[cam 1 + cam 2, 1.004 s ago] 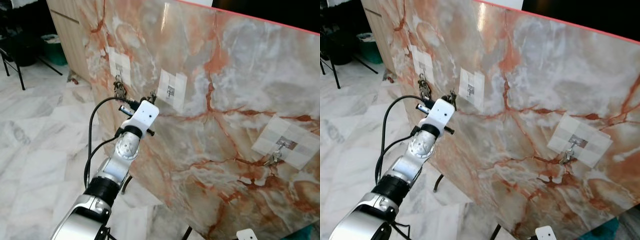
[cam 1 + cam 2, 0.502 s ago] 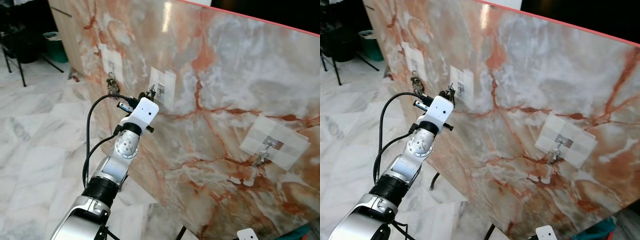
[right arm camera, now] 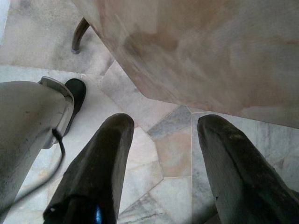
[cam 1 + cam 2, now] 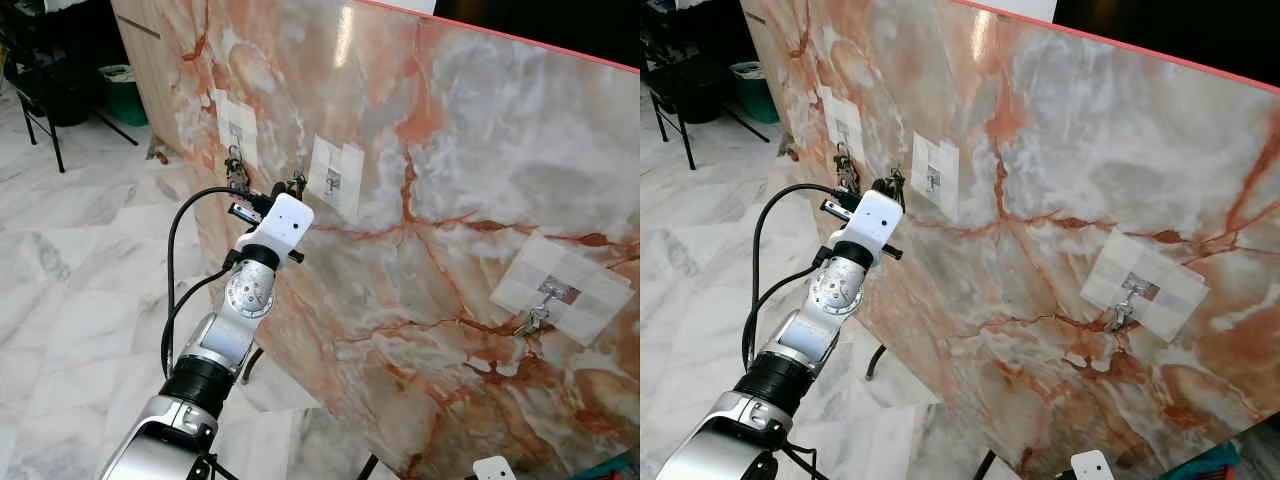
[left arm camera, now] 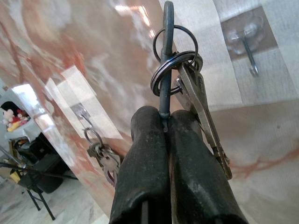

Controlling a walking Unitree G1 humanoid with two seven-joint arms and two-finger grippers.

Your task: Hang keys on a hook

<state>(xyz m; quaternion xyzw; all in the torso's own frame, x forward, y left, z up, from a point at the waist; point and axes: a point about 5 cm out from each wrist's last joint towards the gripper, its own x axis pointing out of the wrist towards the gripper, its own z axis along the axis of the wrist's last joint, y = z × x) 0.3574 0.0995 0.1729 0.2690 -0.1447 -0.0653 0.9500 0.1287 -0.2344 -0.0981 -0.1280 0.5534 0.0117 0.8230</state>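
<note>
A large marble-patterned panel [image 4: 460,230] stands tilted on the pale stone floor [image 4: 70,270], carrying 3 white taped patches, each with a hook. The patch nearest the panel's left edge [image 4: 238,128] already has another key bunch [image 4: 237,172] hanging from it. The patch toward the right edge [image 4: 563,290] also has a small metal piece hanging at its hook.

The left arm [image 4: 235,320] reaches up toward the panel. Its left gripper [image 5: 166,122] is clamped tight on a thin dark loop that carries the keys [image 5: 196,93], so the bunch sits right at the fingertips, rings uppermost and blades trailing back along the fingers.

The middle hook [image 5: 247,51] on the middle patch [image 4: 336,176] is bare. It lies just beyond and to one side of the held loop, near but apart. The loop's long axis runs roughly along the fingers, so the coming move likely needs its open end carried sideways over the hook.

The right gripper [image 3: 163,168] hangs idle over the floor, fingers spread wide, holding nothing; the left is clearly the nearer arm.
</note>
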